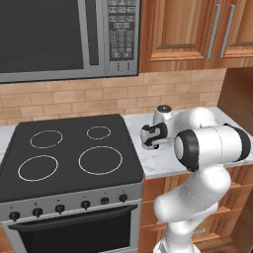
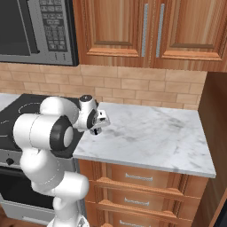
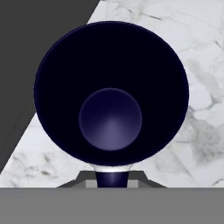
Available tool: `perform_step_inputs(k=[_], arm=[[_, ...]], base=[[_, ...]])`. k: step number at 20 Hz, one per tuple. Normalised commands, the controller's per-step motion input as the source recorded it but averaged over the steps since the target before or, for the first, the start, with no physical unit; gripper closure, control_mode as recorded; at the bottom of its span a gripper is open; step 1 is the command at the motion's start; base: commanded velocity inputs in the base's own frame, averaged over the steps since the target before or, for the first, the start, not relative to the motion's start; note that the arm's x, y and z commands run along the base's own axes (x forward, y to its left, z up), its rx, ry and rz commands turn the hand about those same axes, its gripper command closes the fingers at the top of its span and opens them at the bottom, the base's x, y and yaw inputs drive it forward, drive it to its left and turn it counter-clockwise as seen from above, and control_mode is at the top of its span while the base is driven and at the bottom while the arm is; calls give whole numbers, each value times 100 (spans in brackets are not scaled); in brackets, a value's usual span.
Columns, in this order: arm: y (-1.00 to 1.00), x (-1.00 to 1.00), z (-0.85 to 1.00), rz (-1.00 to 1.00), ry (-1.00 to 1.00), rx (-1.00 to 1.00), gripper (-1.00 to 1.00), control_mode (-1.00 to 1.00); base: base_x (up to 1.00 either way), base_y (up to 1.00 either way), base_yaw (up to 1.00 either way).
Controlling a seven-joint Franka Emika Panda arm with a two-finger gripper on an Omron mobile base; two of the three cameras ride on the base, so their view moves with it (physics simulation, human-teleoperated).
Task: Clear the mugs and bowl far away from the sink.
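Mug carried over the marble counter
The gripper (image 3: 112, 178) grips the mug (image 3: 111, 94) handle; lower it straight onto the counter (image 2: 150, 128), clear of the stovetop (image 1: 69, 148) edge

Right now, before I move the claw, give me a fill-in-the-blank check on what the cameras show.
The mug in the hand view is dark ____ inside.
The counter beneath it is white-grey veined ____.
The stovetop bears ____ ring marks.
Above the stovetop hangs a ____.
Missing words: blue; marble; four; microwave.
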Motion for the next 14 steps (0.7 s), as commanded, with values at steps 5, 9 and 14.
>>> perform_step_inputs(k=[5, 9, 14], arm=[[3, 5, -5, 0, -1, 0, -100, -100], [-3, -9, 24, 0, -10, 0, -100, -100], [-26, -61, 54, 0, -12, 1, -100, -100]], base=[[0, 0, 0], [0, 0, 0], [0, 0, 0]])
